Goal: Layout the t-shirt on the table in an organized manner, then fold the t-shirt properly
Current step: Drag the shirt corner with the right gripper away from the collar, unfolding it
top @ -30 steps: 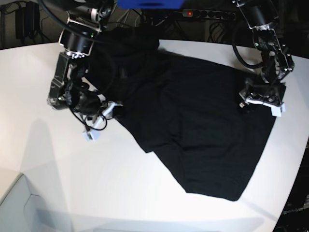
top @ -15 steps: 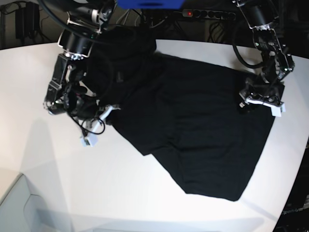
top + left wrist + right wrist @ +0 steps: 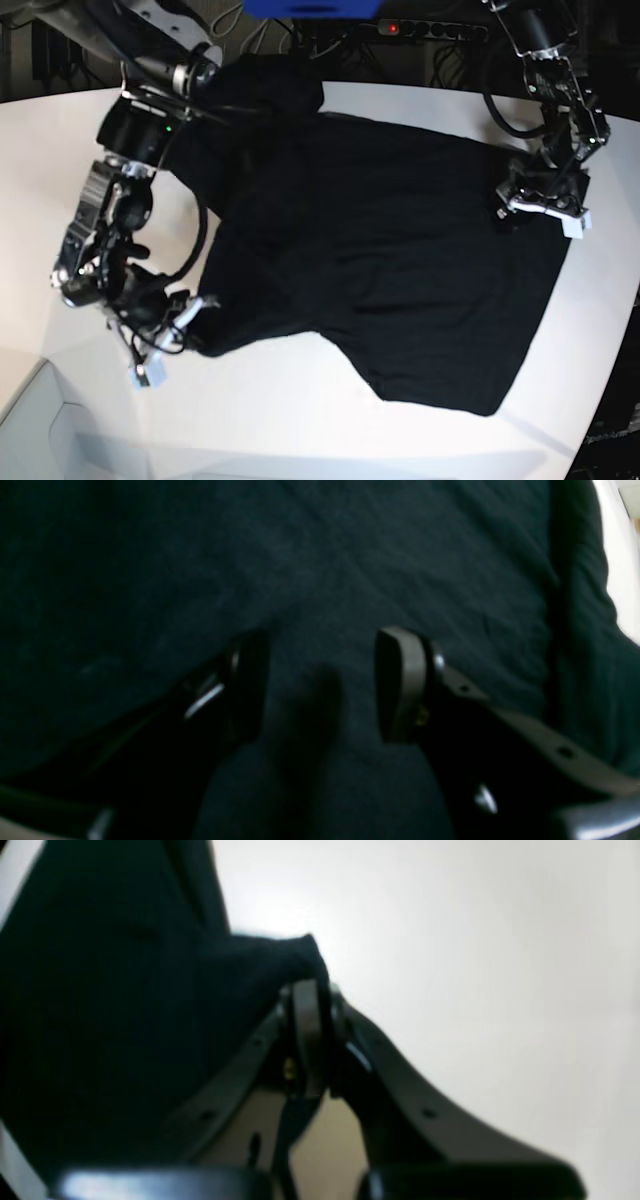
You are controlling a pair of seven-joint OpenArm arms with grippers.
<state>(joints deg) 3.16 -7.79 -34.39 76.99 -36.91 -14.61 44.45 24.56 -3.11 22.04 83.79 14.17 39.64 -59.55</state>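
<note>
I see the white surface (image 3: 300,430) with open room toward its near edge. The black t-shirt (image 3: 400,270) lies across the middle and far side, now drawn out toward the near left since a second ago, so the layout is under way. My right gripper (image 3: 310,985) has pinched a shirt corner; my left gripper (image 3: 320,685) hovers over the cloth, fingers (image 3: 400,680) apart.
</note>
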